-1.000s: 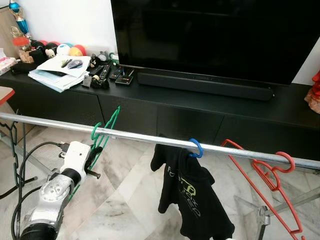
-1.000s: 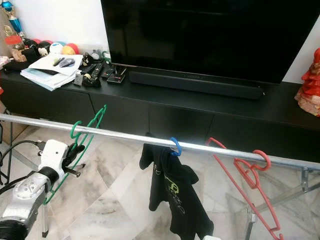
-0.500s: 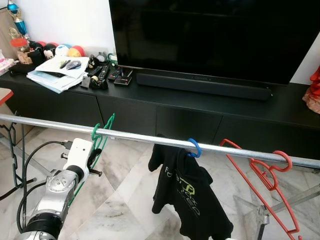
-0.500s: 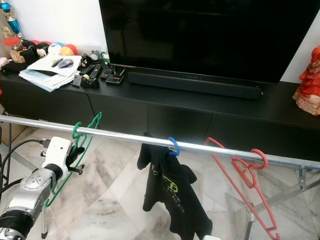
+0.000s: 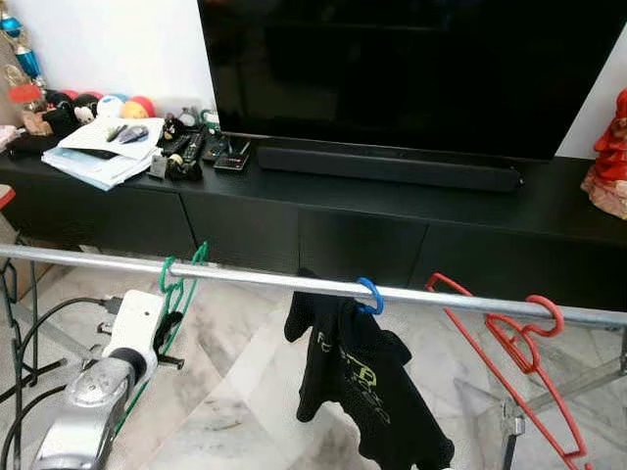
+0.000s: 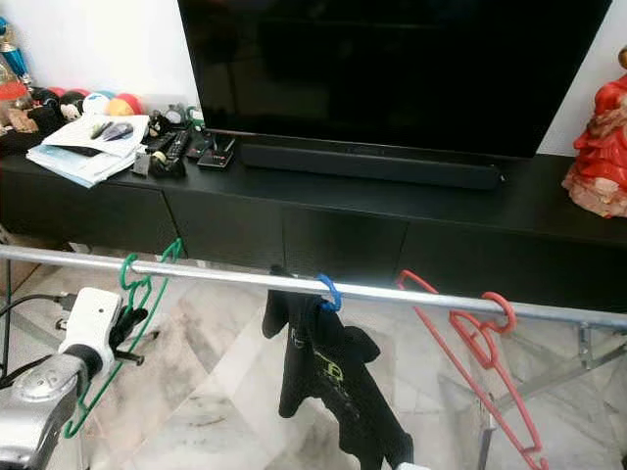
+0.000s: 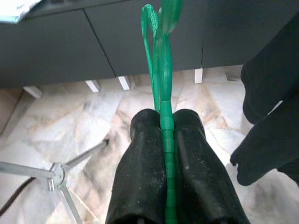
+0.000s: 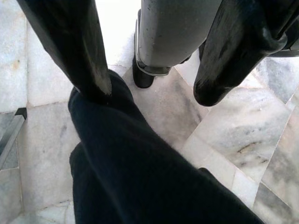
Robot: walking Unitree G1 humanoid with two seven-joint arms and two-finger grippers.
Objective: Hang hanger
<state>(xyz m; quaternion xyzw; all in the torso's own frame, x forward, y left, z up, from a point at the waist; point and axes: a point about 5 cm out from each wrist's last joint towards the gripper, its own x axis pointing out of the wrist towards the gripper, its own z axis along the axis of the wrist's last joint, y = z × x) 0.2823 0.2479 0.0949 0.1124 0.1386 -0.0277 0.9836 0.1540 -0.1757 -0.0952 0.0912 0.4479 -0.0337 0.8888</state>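
A green hanger (image 5: 181,284) has its hook over the silver rail (image 5: 255,277) near the rail's left end. My left gripper (image 5: 173,329) is just below the rail, shut on the hanger's lower part; the left wrist view has the green hanger (image 7: 163,93) pinched between both fingers (image 7: 140,154). Further right on the rail hangs a black T-shirt (image 5: 367,392) on a blue hanger (image 5: 370,294), then a red hanger (image 5: 529,343). My right gripper (image 8: 150,94) is open above dark cloth (image 8: 131,172), near the marble floor.
Behind the rail stands a long black TV cabinet (image 5: 343,225) with a large TV (image 5: 411,69) and soundbar (image 5: 387,164). Papers (image 5: 98,157), remotes and toys lie at its left end, a red figurine (image 5: 609,157) at its right. Rack legs (image 5: 509,426) and cables (image 5: 29,333) flank me.
The whole view has shifted a little, so the camera moved. My left arm sits slightly lower in the picture, with its gripper staying shut on the green hanger at the rail.
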